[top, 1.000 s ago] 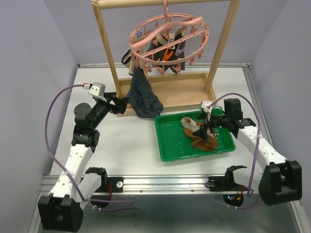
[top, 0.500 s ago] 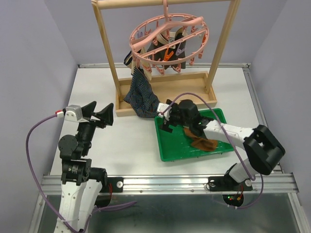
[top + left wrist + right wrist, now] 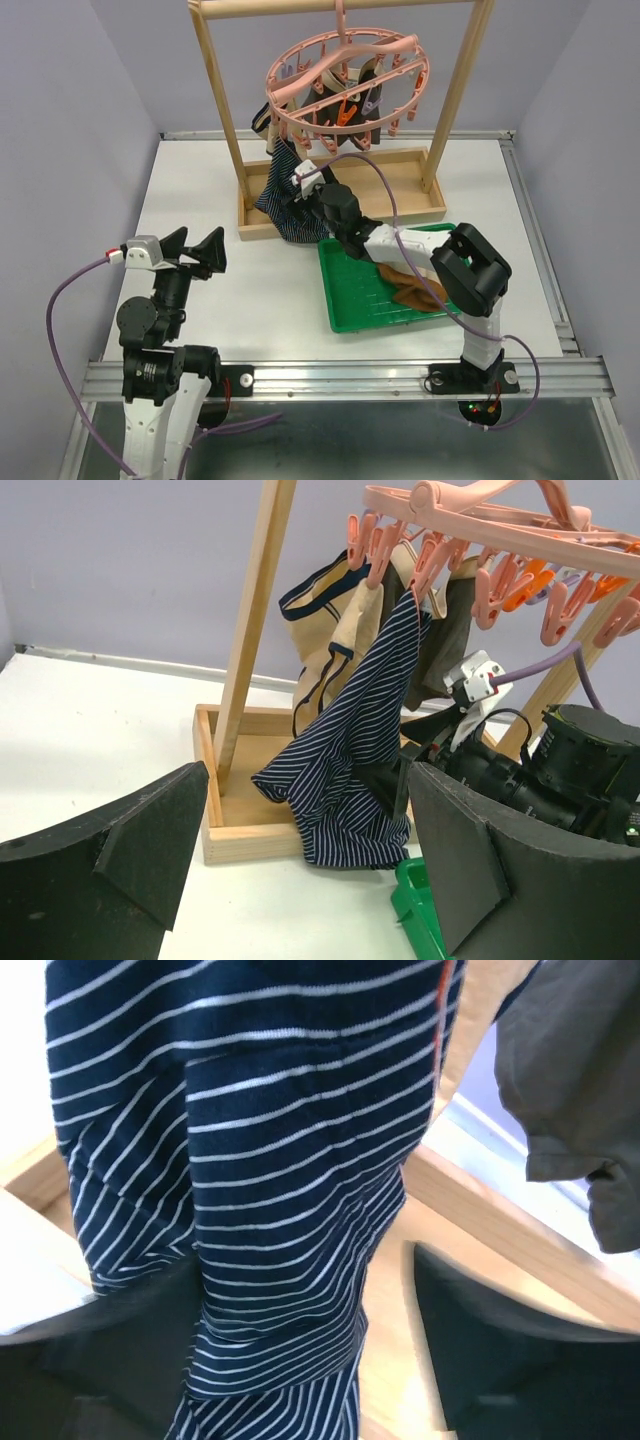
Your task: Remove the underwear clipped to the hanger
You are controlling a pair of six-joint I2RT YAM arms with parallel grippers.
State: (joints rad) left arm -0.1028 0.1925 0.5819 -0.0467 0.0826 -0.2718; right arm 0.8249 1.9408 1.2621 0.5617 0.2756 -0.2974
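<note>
Underwear (image 3: 280, 1150), navy striped, hangs vertically just ahead of the right claw (image 3: 305, 1290), spread wide; the left claw (image 3: 197, 243), also wide, is farther.

Navy white-striped underwear (image 3: 345, 780), pink hanger (image 3: 470, 515), green tray (image 3: 355, 290).

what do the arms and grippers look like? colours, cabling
Left arm and right arm: white links, black joints. Left gripper and right gripper: two black wedge-shaped fingers each, small white camera behind. One purple cable loops off each wrist. No readable markings.
</note>
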